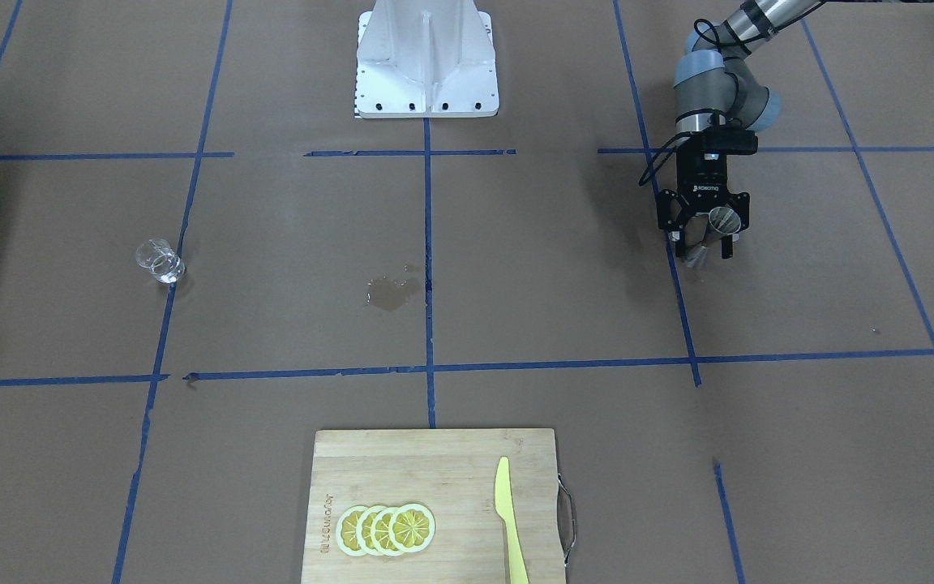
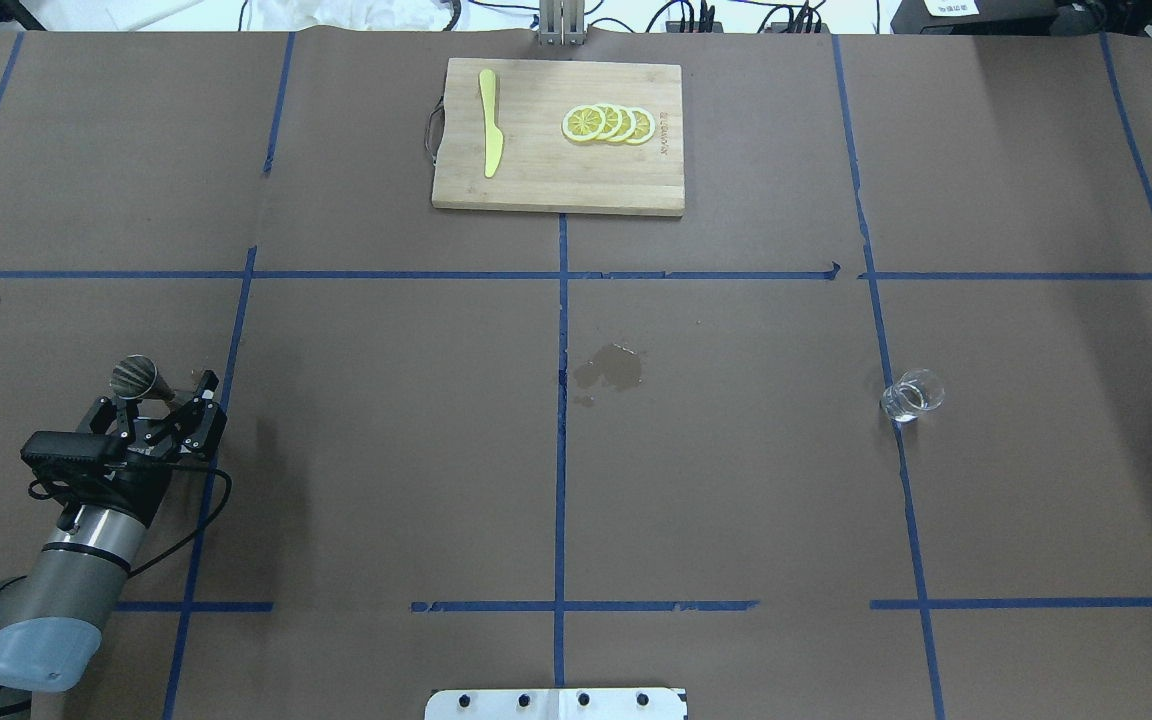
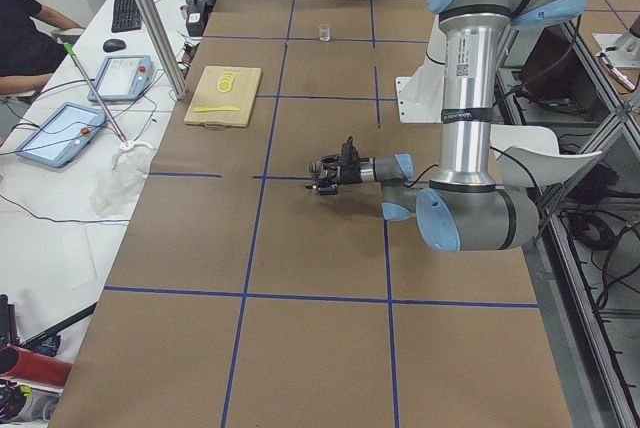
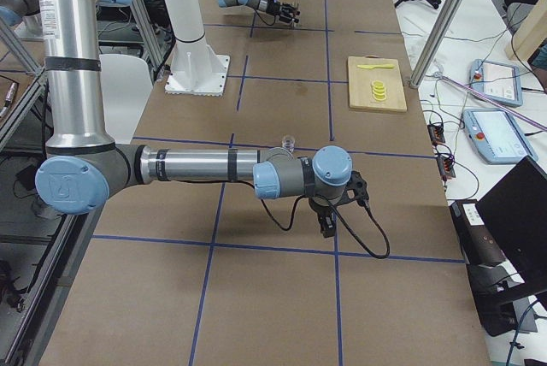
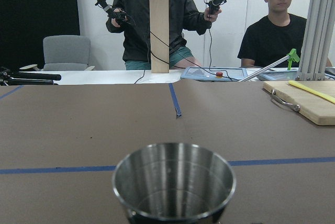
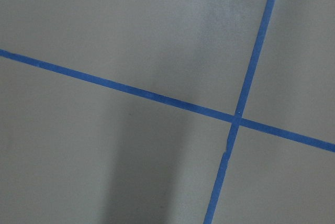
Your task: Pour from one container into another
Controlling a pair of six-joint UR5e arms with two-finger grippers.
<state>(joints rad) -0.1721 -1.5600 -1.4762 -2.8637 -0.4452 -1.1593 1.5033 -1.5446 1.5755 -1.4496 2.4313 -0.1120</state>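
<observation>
The steel jigger stands upright between the fingers of my left gripper, which lies low and level over the table. Its jaws are spread wider than the jigger and do not touch it. The left wrist view shows the jigger's open rim close up, with no liquid visible inside. The clear glass cup stands alone far across the table. My right gripper points down at bare table, nearer the camera than the cup; it is open.
A wet stain marks the table's middle. A wooden cutting board at the far edge carries a yellow knife and lemon slices. The robot's base plate is at the opposite edge. People are beyond the far edge.
</observation>
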